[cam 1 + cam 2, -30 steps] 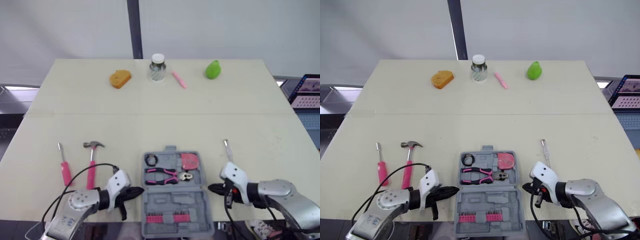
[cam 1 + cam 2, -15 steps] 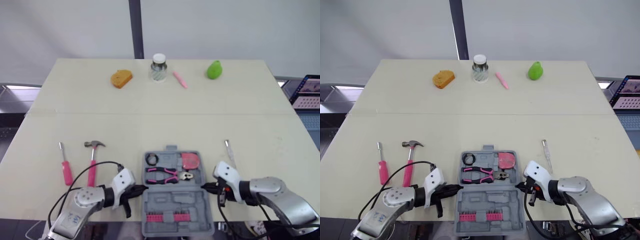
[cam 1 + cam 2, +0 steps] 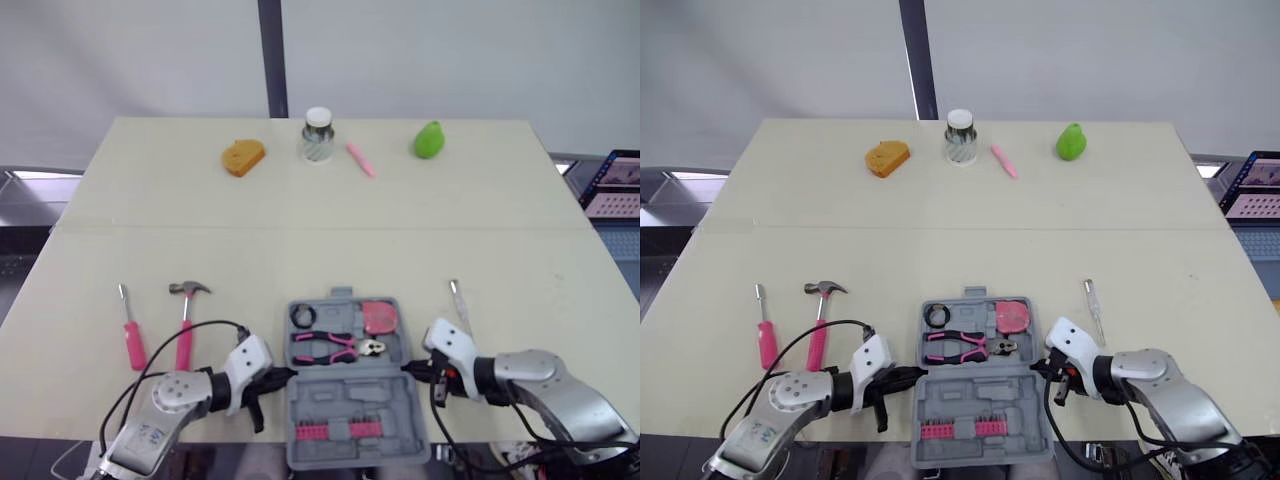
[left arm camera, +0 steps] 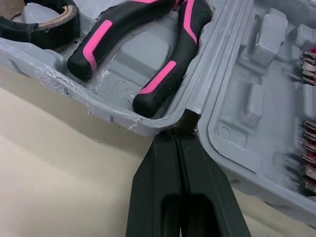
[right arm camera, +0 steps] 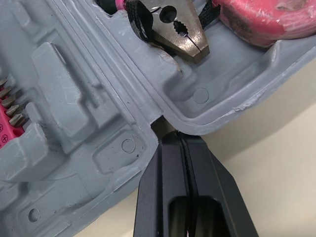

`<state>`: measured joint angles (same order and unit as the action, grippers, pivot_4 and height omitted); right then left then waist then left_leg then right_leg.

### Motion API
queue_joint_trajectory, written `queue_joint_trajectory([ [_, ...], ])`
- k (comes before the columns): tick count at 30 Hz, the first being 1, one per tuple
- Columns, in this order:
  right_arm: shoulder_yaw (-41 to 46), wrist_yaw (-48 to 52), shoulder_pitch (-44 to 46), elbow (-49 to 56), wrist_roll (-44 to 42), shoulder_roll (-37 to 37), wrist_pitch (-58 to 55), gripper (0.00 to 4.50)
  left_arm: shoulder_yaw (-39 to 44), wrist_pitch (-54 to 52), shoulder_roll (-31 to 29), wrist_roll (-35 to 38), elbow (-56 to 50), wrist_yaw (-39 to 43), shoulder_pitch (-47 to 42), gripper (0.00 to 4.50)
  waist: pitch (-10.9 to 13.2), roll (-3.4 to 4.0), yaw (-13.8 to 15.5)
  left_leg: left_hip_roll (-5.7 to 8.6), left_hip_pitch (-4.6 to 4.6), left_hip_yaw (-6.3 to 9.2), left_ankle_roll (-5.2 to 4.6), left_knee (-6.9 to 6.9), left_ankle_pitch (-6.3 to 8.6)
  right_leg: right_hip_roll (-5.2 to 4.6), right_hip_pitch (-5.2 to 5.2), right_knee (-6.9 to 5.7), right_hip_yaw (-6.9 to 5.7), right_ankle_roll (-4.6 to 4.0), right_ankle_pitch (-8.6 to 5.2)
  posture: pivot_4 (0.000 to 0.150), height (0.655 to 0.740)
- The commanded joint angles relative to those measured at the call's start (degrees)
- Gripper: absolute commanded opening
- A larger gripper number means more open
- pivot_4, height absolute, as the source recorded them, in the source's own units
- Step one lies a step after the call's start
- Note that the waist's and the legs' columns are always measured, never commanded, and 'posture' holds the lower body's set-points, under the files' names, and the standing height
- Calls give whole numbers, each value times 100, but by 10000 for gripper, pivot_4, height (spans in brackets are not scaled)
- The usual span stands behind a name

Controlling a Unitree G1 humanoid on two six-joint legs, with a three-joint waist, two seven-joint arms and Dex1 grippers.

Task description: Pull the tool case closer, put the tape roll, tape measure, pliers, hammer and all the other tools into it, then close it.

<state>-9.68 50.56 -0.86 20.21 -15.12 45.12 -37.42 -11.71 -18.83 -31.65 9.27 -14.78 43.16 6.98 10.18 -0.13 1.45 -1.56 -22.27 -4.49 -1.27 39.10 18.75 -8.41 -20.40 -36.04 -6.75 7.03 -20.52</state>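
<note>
Tool case [image 3: 350,400] lies open at the near edge of the table [image 3: 300,230], with the left gripper [image 3: 284,376] and right gripper [image 3: 408,370] nosed into its hinge notches, jaws together. Both should push forward evenly, so it neither swivels nor tips off the edge.

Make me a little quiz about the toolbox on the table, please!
1. True or false: the pliers already lie in the tool case.
2. Which of these lies on the table outside the case? A) hammer B) tape measure C) tape roll
3. Is the left tool open or shut?
Key: 1 true; 2 A; 3 shut.
</note>
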Motion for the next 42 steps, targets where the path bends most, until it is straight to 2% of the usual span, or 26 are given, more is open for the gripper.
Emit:
queue_joint_trajectory([
  [1, 29, -39, 37, 86, -6, -61, 96, 404, 19, 114, 81, -50, 24, -88, -111, 281, 0, 0, 1, 0, 0, 0, 0, 0, 0, 0, 0, 0, 0, 0, 0, 1500, 6950],
  [42, 154, -334, 246, -15, 170, -392, -48, 404, 159, -57, 380, -189, 191, -382, -483, 281, 0, 0, -8, 2, 0, 1, 1, 0, -6, 6, -2, -5, -3, 1, 0, 1500, 6950],
])
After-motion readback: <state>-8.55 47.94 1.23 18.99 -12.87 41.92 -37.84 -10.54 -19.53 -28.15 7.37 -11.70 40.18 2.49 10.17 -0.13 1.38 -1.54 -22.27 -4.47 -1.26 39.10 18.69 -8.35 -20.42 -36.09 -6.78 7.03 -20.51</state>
